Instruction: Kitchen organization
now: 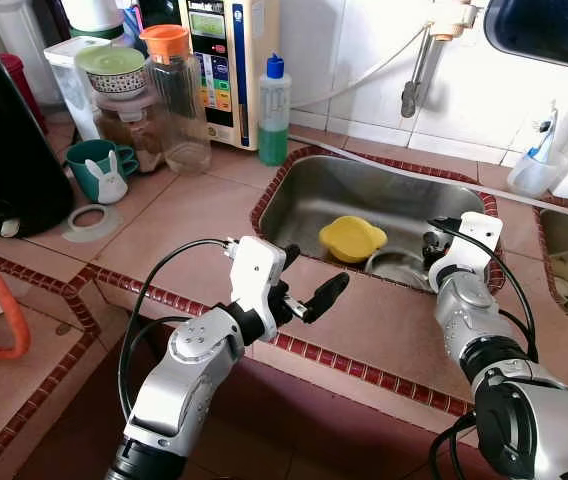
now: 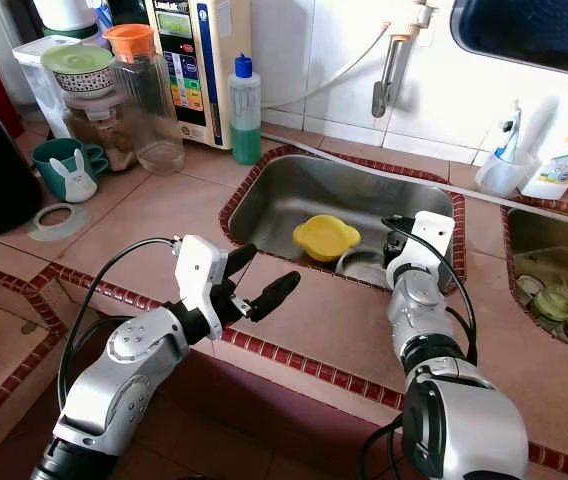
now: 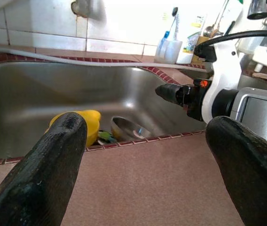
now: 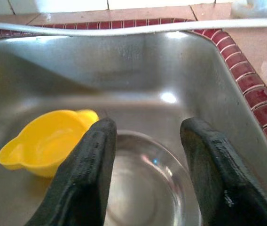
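Stainless steel: a round, shallow metal bowl [image 4: 145, 183] lies in the rectangular steel sink [image 1: 304, 190], at the near wall, with a yellow plastic cup with two small ear handles [image 1: 352, 238] just beside it on the robot's left. Whether the two touch cannot be told.

Right gripper [image 4: 147, 160]: over the near edge of the sink, pointed forward and only slightly down, over the steel bowl. Fingers parted, nothing between them; in the right wrist view they frame the far rim of the bowl.

Left gripper [image 1: 304, 285]: above the terracotta tiled counter [image 1: 194, 215] in front of the sink, aimed across toward the right arm. Fingers spread wide, empty.

Handling, judged:
- Steel bowl: stiff, light, not fragile. Smooth wall, possibly wet, so likely slippery. Best hold is a pinch across the rim, one finger inside and one outside; the curved wall offers no purchase.
- It sits close to the near wall of the sink, so the rim on that side may be hard to reach; the far or side rim looks more open.
- Yellow cup: very light, slightly flexible; could be nudged by the finger nearest it. Take it by an ear or the rim.

Dark red tile edging [image 1: 364, 375] borders the counter front.
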Robot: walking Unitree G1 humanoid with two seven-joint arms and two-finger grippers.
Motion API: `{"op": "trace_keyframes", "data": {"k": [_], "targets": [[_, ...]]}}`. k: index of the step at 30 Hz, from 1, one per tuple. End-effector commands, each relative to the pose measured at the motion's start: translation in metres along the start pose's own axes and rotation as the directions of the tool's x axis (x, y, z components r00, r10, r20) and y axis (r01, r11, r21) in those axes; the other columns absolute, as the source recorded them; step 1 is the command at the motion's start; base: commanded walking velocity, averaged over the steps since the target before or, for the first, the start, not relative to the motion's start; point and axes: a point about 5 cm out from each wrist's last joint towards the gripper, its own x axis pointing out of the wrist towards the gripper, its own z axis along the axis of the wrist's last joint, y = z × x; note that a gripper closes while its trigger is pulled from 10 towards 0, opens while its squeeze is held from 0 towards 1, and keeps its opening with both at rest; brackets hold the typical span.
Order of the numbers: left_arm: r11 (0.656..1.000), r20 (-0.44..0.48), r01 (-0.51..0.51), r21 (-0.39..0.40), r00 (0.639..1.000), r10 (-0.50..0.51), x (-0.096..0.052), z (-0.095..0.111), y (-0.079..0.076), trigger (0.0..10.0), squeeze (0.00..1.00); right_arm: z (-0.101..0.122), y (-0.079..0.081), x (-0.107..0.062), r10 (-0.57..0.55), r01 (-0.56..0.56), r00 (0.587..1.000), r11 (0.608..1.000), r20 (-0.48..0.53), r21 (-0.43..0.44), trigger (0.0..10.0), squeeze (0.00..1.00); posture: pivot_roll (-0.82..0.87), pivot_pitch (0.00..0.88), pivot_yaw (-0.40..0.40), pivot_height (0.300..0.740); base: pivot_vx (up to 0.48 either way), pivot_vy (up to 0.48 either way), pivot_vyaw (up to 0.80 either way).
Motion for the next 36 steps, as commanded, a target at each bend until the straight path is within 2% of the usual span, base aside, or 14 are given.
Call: {"op": "trace_keyframes", "data": {"k": [1, 12, 15, 21, 24, 26, 30, 32, 35, 36], "targets": [[1.0, 0.013, 0.002, 0.021, 1.0, -0.002, 0.001, 0.004, -0.001, 10.0, 0.0, 0.004, 0.002, 0.002, 0.004, -0.004, 1.0, 1.0, -0.006, 0.026, 10.0, 1.0, 0.2, 0.0, 0.013, 0.74, 0.0, 0.0, 0.0], [0.999, 0.015, -0.027, 0.023, 1.0, 0.027, 0.004, 0.003, 0.002, 10.0, 0.0, 0.015, 0.007, 0.003, 0.036, -0.038, 0.998, 0.998, 0.047, 0.048, 10.0, 1.0, 0.18, 0.0, 0.008, 0.74, 0.0, 0.0, 0.0], [0.993, 0.003, -0.112, 0.028, 0.994, 0.112, 0.008, 0.001, 0.011, 10.0, 0.0, 0.017, 0.005, 0.0, 0.06, -0.063, 0.993, 0.998, 0.105, 0.023, 10.0, 1.0, 0.15, 0.0, 0.007, 0.74, 0.0, 0.0, 0.0], [0.984, -0.03, -0.175, 0.032, 0.984, 0.176, 0.012, -0.004, 0.019, 10.0, 0.0, 0.018, 0.002, -0.006, 0.081, -0.078, 0.982, 0.997, 0.173, -0.025, 10.0, 1.0, 0.12, 0.0, 0.014, 0.74, 0.0, 0.0, 0.0], [0.975, -0.027, -0.22, 0.043, 0.975, 0.222, 0.014, -0.003, 0.024, 10.0, 0.0, 0.02, -0.002, -0.013, 0.098, -0.086, 0.97, 0.994, 0.224, -0.061, 10.0, 1.0, 0.1, 0.0, 0.021, 0.74, 0.0, 0.0, 0.0], [0.959, 0.019, -0.274, 0.08, 0.962, 0.273, 0.017, 0.004, 0.032, 10.0, 0.0, 0.023, -0.006, -0.028, 0.128, -0.102, 0.951, 0.989, 0.28, -0.107, 10.0, 1.0, 0.09, 0.0, 0.026, 0.74, 0.0, 0.0, 0.0], [0.945, 0.035, -0.311, 0.105, 0.95, 0.309, 0.018, 0.009, 0.038, 10.0, 0.0, 0.025, -0.008, -0.037, 0.144, -0.108, 0.942, 0.985, 0.303, -0.132, 10.0, 1.0, 0.08, 0.0, 0.028, 0.74, 0.0, 0.0, 0.0], [0.944, 0.032, -0.319, 0.08, 0.948, 0.317, 0.018, 0.01, 0.045, 10.0, 0.0, 0.023, -0.009, -0.056, 0.157, -0.119, 0.936, 0.984, 0.314, -0.136, 10.0, 1.0, 0.06, 0.0, 0.033, 0.74, 0.0, 0.0, 0.0], [0.94, 0.029, -0.337, 0.043, 0.941, 0.336, 0.015, 0.01, 0.05, 10.0, 0.0, 0.02, -0.007, -0.074, 0.176, -0.137, 0.928, 0.981, 0.328, -0.139, 10.0, 1.0, 0.05, 0.0, 0.033, 0.74, 0.0, 0.0, 0.0], [0.94, 0.029, -0.337, 0.043, 0.941, 0.336, 0.015, 0.01, 0.05, 10.0, 0.0, 0.02, -0.007, -0.074, 0.176, -0.137, 0.928, 0.981, 0.328, -0.139, 10.0, 1.0, 0.05, 0.0, 0.033, 0.74, 0.0, 0.0, 0.0]]}}
